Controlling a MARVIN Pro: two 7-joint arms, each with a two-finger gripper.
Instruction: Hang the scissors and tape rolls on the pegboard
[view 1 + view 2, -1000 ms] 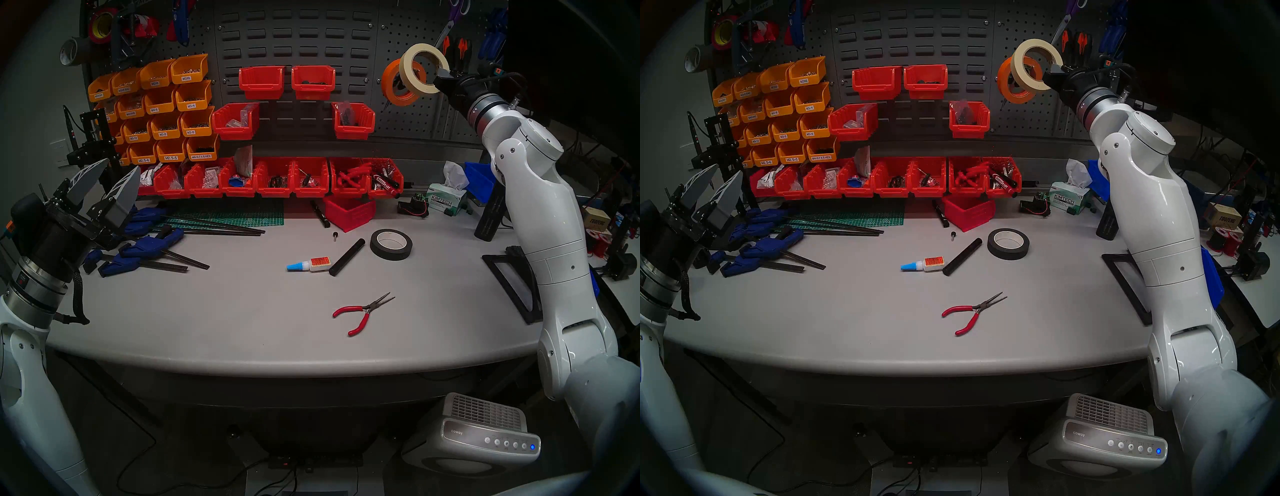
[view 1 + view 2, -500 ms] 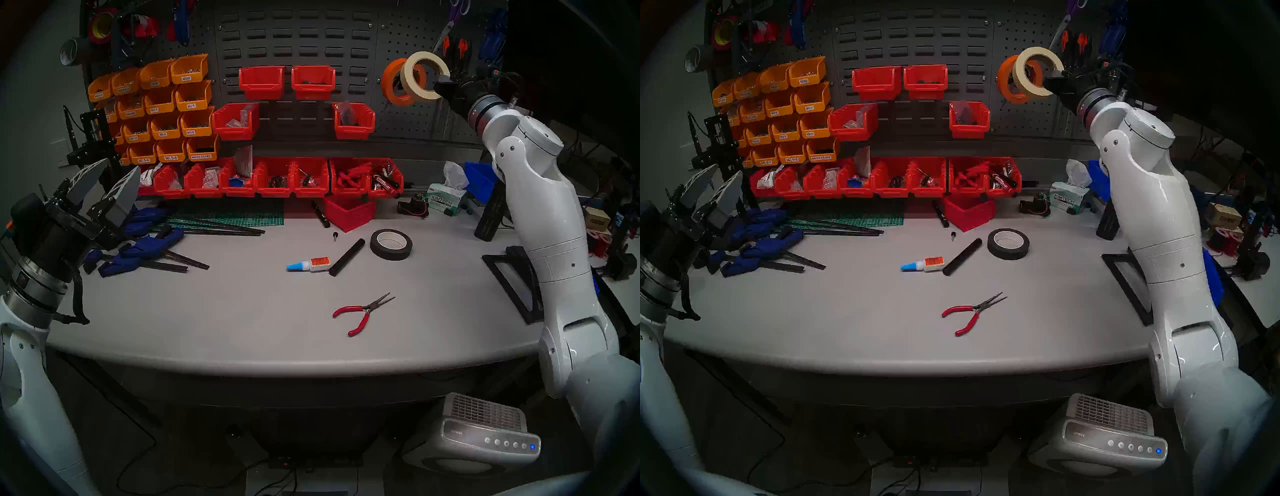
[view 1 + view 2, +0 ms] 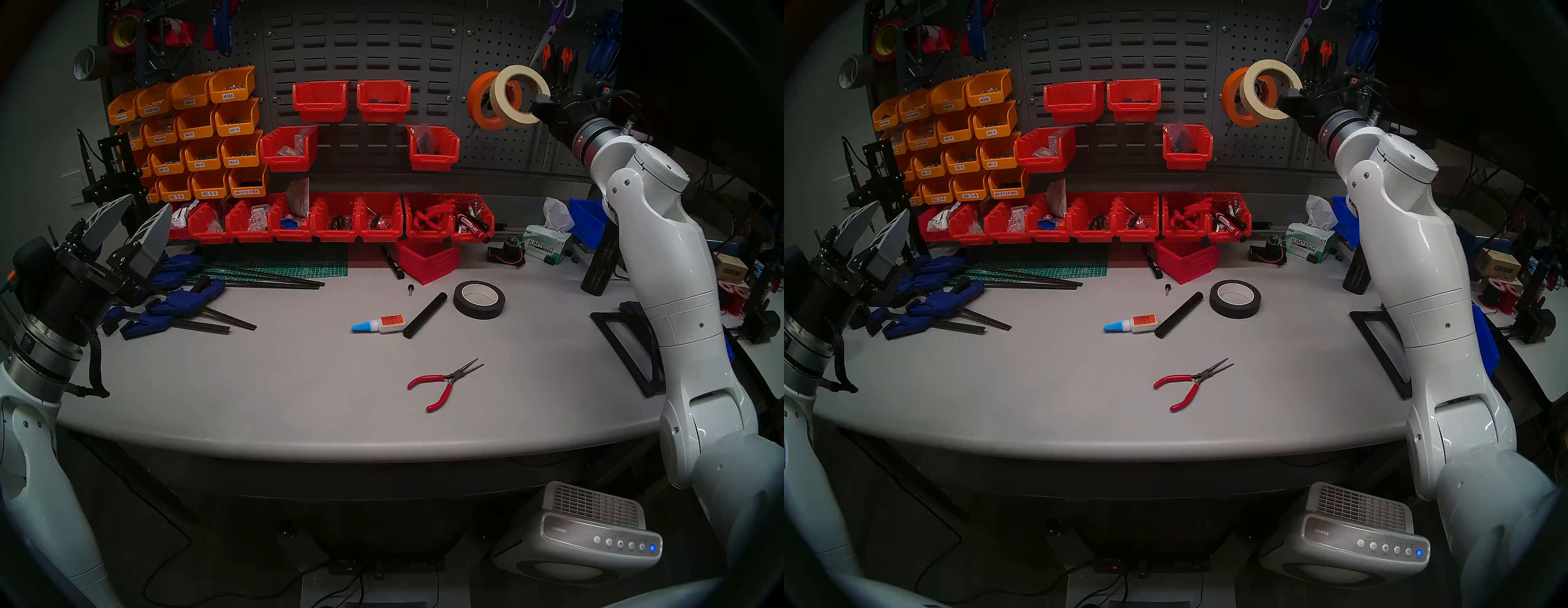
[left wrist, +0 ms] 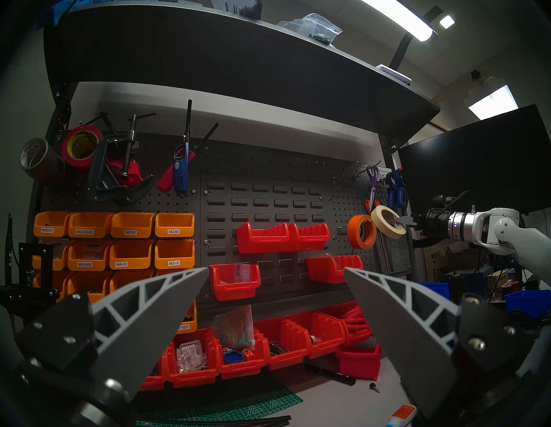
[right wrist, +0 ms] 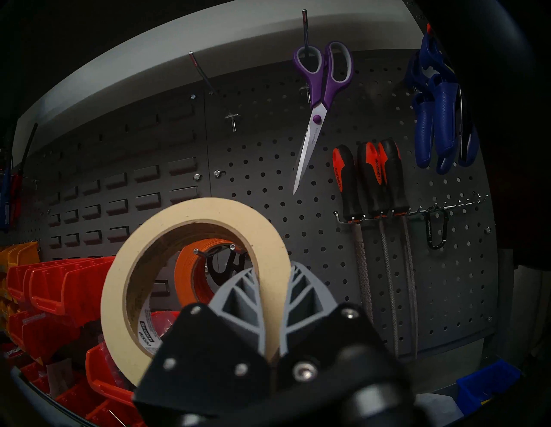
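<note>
My right gripper [image 3: 539,102] [image 5: 272,268] is shut on the rim of the cream tape roll [image 3: 507,111] [image 5: 119,286], holding it upright and slightly tilted before the pegboard [image 3: 500,157]. Just behind it the orange tape roll [image 3: 477,99] [image 5: 186,268] hangs on a two-pronged hook [image 5: 213,250], whose tips show through the cream roll's hole. Black loop handles of the scissors [image 5: 222,267] show behind the orange roll. My left gripper [image 3: 148,206] [image 4: 275,270] is open and empty at the table's far left.
Purple scissors [image 5: 320,98], orange-black files [image 5: 369,179] and blue tools [image 5: 438,119] hang right of the hook. Red bins [image 3: 432,146] sit below it. On the table lie a black tape roll [image 3: 479,299], red pliers [image 3: 441,382], a glue bottle [image 3: 377,325] and blue clamps [image 3: 169,305].
My right gripper has lowered the cream roll a little and brought it closer to the orange roll and hook. The left arm has stayed put.
</note>
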